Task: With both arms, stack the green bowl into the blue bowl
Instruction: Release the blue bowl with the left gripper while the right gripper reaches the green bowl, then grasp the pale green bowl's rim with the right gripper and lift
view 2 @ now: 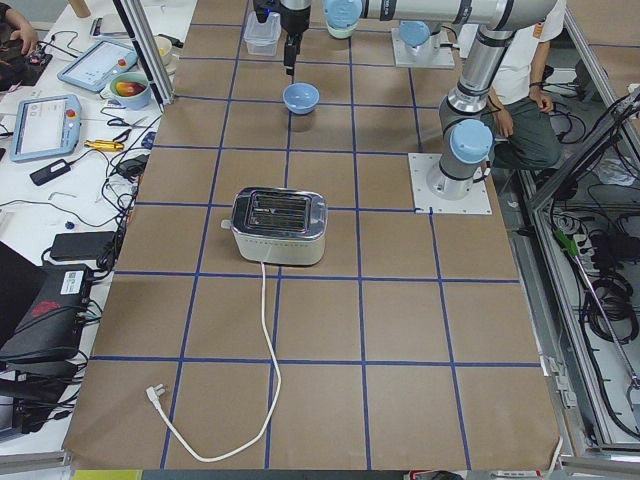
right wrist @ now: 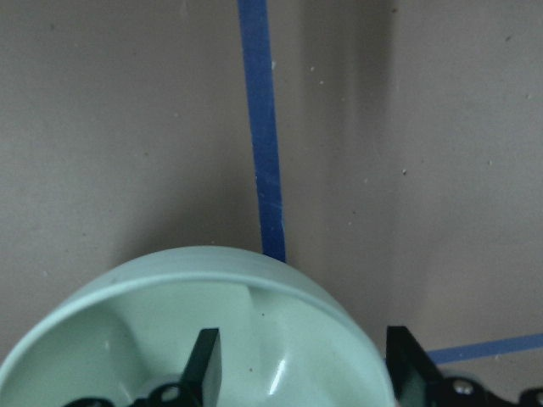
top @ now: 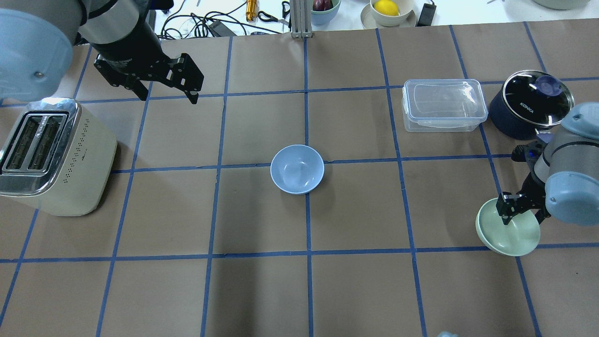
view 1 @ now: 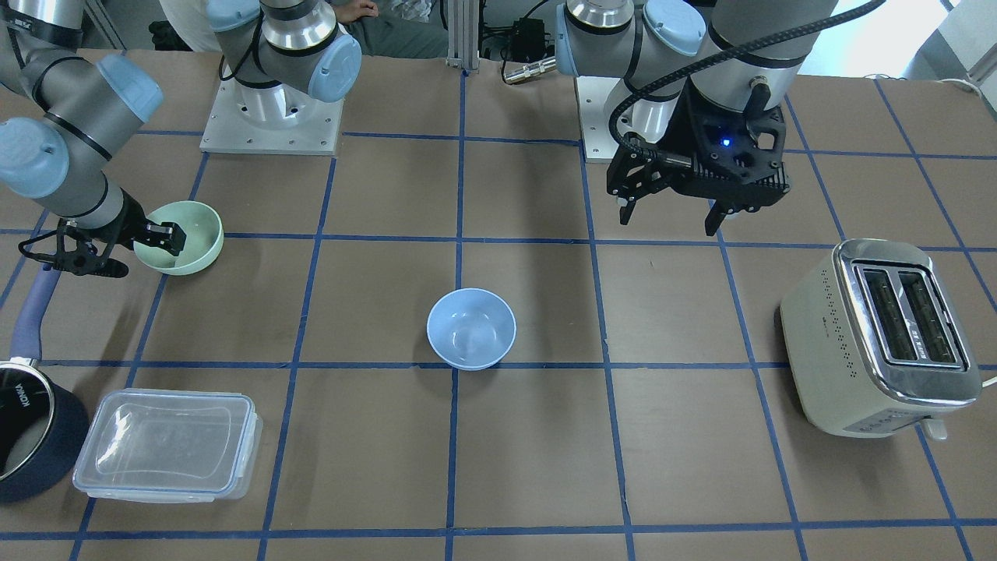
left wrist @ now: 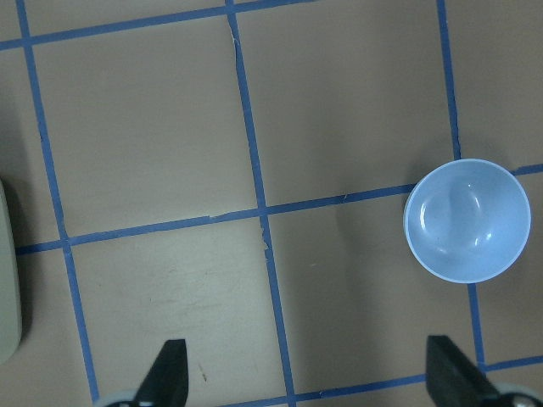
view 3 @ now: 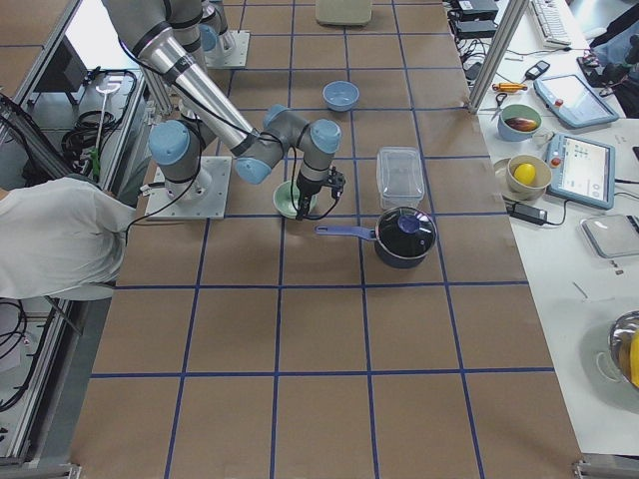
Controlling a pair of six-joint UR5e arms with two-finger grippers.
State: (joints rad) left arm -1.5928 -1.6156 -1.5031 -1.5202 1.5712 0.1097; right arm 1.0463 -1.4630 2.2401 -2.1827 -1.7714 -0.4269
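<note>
The green bowl (view 1: 191, 234) sits near the table edge on my right side; it also shows in the overhead view (top: 514, 238) and fills the bottom of the right wrist view (right wrist: 254, 322). My right gripper (top: 522, 213) is open and straddles its rim, one finger inside the bowl and one outside. The blue bowl (view 1: 471, 327) stands upright and empty at the table's middle (top: 297, 168). My left gripper (view 1: 668, 222) is open and empty, held above the table well away from the blue bowl, which shows at the right of the left wrist view (left wrist: 467, 219).
A cream toaster (top: 51, 154) stands on my left side. A clear lidded plastic container (top: 442, 104) and a dark navy saucepan (top: 531, 103) with a long handle (view 1: 35, 312) stand on the right, close to the right arm.
</note>
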